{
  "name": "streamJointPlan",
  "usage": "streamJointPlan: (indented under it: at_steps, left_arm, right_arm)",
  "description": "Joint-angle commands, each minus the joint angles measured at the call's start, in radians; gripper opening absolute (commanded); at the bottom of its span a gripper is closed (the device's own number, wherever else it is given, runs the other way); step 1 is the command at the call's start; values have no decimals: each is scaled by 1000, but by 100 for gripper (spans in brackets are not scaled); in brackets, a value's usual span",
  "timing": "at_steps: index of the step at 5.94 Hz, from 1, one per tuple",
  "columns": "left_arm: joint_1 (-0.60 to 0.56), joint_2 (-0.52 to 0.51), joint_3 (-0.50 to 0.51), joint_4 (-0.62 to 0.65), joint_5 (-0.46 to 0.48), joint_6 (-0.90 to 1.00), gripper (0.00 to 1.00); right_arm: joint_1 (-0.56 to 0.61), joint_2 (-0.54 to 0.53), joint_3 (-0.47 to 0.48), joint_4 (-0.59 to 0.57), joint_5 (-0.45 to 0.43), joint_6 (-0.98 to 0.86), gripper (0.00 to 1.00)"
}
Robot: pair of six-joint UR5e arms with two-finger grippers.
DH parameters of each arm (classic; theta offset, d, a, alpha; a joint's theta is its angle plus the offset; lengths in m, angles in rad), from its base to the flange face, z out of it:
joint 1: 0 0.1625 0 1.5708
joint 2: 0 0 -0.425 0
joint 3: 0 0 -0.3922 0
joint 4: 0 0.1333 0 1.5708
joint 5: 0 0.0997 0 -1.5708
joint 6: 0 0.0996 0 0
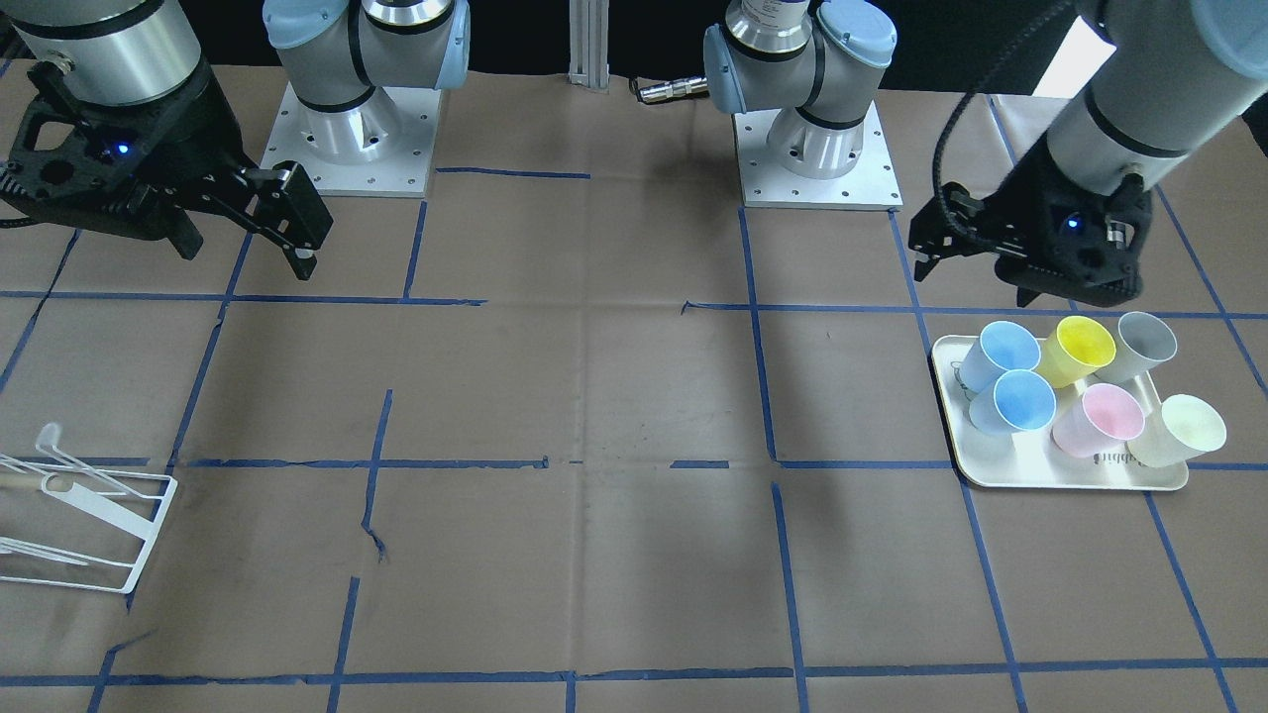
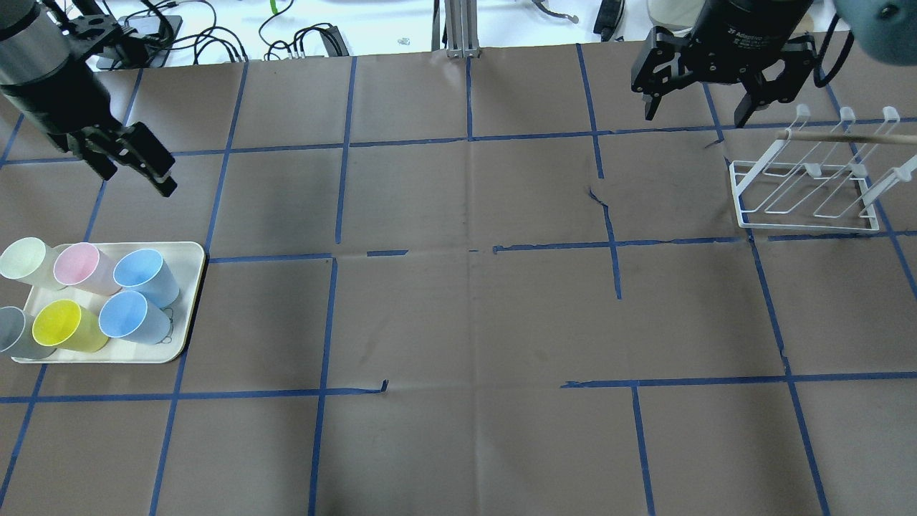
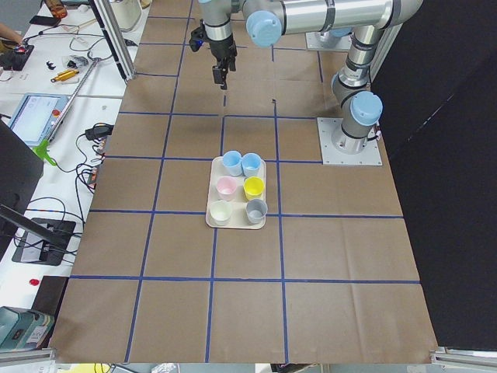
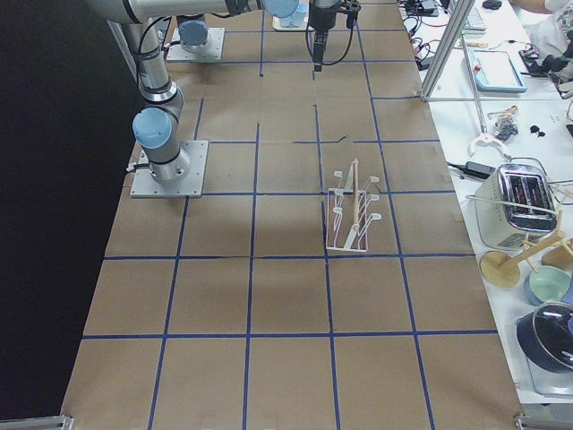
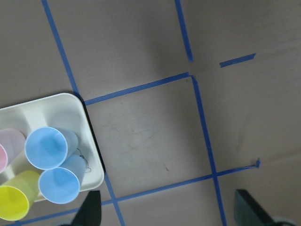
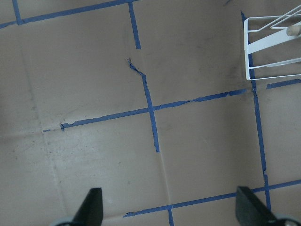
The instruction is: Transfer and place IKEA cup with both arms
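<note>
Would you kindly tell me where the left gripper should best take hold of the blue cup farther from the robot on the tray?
By its rim, from above, I think. The blue cup stands upright, mouth open, crowded by the pink cup and the other blue cup. With the left gripper, put one finger inside, one outside on the free wall away from the pink cup.

The right gripper (image 6: 170,209) hangs with its two black fingertips (image 6: 92,207) wide apart, holding nothing, over the brown paper table cover (image 6: 84,66), which is crossed by torn blue tape lines (image 6: 151,109). A white wire rack (image 6: 273,42) with a wooden dowel tip (image 6: 293,30) shows at the view's upper right.
</note>
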Motion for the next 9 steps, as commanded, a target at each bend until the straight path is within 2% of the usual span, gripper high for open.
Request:
streamJointPlan:
  at_steps: [1,2,6,9]
  left_arm:
    - [-123,67,0,-58,-4,-174,98]
    - [-161,84,0,-69,-22,-263,98]
    - [-177,105,-78,-57,-26,-291,98]
    - [-177,111,-77,-27,-23,-283,98]
  right_arm:
    - [3,-1,0,2,3,0,100]
    - [3,-1,-3,8,52,2,100]
    - [6,-2,-3,11,22,2,100]
    - [6,-2,-3,9,23,0,100]
